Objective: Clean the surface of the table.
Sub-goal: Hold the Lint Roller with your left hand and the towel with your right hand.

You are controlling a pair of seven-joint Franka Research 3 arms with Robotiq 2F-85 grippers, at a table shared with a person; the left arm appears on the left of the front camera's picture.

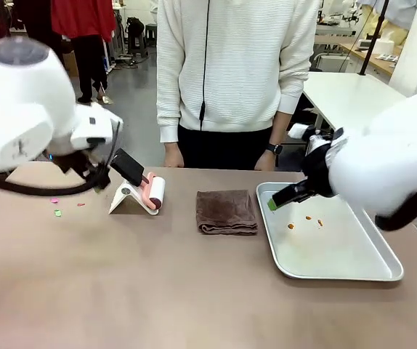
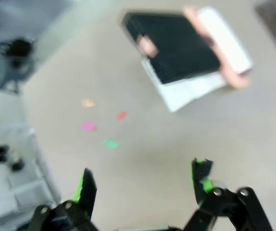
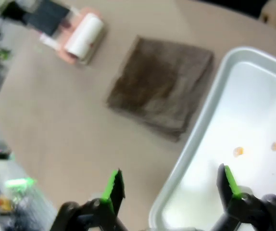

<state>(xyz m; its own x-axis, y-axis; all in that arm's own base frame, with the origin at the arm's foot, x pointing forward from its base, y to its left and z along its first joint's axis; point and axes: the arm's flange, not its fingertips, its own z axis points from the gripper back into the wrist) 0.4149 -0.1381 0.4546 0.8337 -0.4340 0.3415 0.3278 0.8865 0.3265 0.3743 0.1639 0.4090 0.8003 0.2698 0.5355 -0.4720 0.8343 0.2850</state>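
The brownish table point(image 1: 158, 283) carries a few small coloured scraps point(image 1: 57, 212) at its left. In the left wrist view these scraps point(image 2: 99, 124) lie just ahead of my open left gripper point(image 2: 144, 175), which hovers above them with nothing between its fingers. From the front, the left gripper point(image 1: 98, 182) hangs beside a lint roller point(image 1: 155, 193). My right gripper point(image 1: 280, 198) hovers open over the near-left rim of the metal tray point(image 1: 354, 275). In the right wrist view the right gripper point(image 3: 170, 182) straddles the tray's rim point(image 3: 203, 130).
The lint roller point(image 2: 224, 43) rests on a white stand with a black handle. A folded brown cloth point(image 1: 227, 212) lies mid-table, also seen as the cloth point(image 3: 162, 86). Orange crumbs point(image 1: 307, 220) sit in the tray. A person point(image 1: 234, 73) stands at the far edge.
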